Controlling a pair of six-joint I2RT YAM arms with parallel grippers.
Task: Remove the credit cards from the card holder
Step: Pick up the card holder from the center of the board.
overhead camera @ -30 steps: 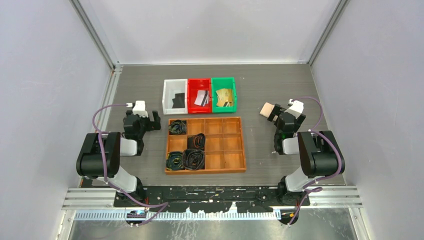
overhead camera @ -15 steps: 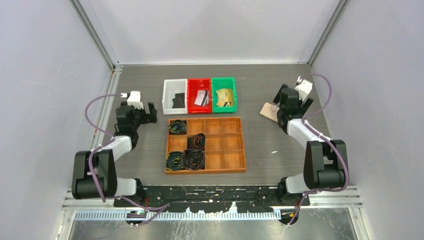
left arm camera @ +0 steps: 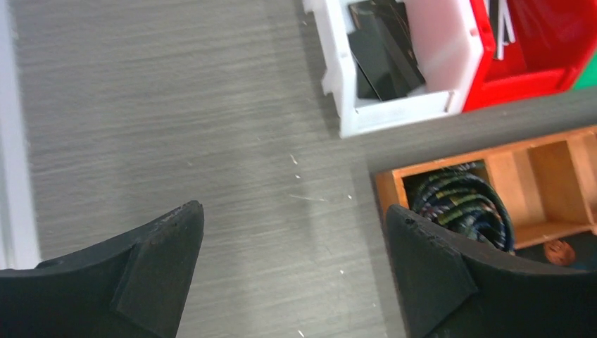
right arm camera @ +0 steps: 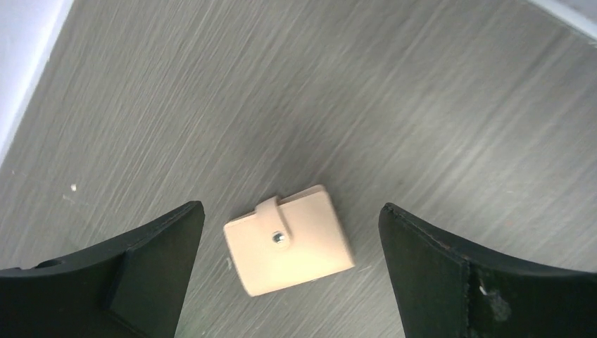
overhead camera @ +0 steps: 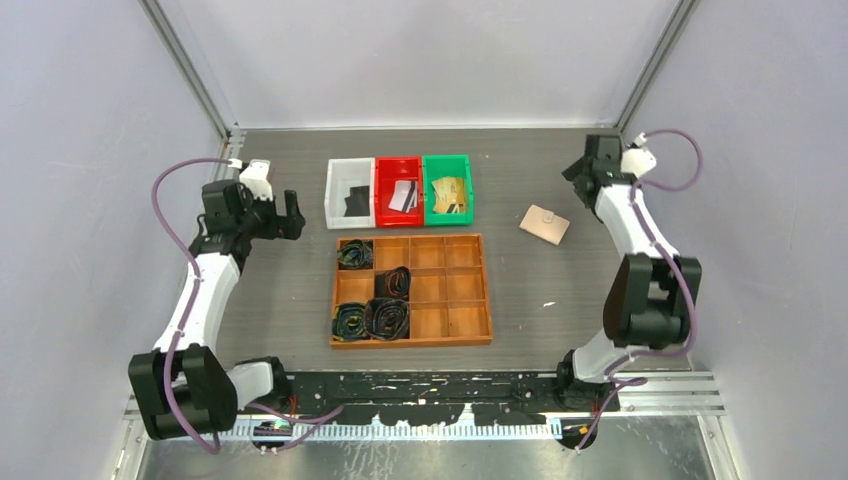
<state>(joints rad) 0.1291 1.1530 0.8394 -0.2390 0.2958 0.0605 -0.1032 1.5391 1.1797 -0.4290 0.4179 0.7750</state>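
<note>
The tan card holder [overhead camera: 545, 223] lies closed and snapped shut on the table, right of the wooden tray; it also shows in the right wrist view [right arm camera: 288, 240]. My right gripper [overhead camera: 582, 170] is open and empty, raised above and beyond the holder [right arm camera: 290, 211]. My left gripper [overhead camera: 290, 212] is open and empty over bare table left of the white bin [left arm camera: 292, 211]. Black cards [left arm camera: 384, 49] lie in the white bin, black and white cards [overhead camera: 404, 195] in the red bin, gold cards [overhead camera: 449, 193] in the green bin.
White [overhead camera: 350, 192], red [overhead camera: 398, 190] and green [overhead camera: 447, 188] bins stand in a row at the back. A wooden divided tray [overhead camera: 440, 290] holds coiled belts [overhead camera: 390, 318] in its left cells. Walls enclose the table on three sides.
Both arms have stretched out and up, away from their bases. The right gripper has moved back right, uncovering the closed holder on the table. The left gripper has moved back left.
</note>
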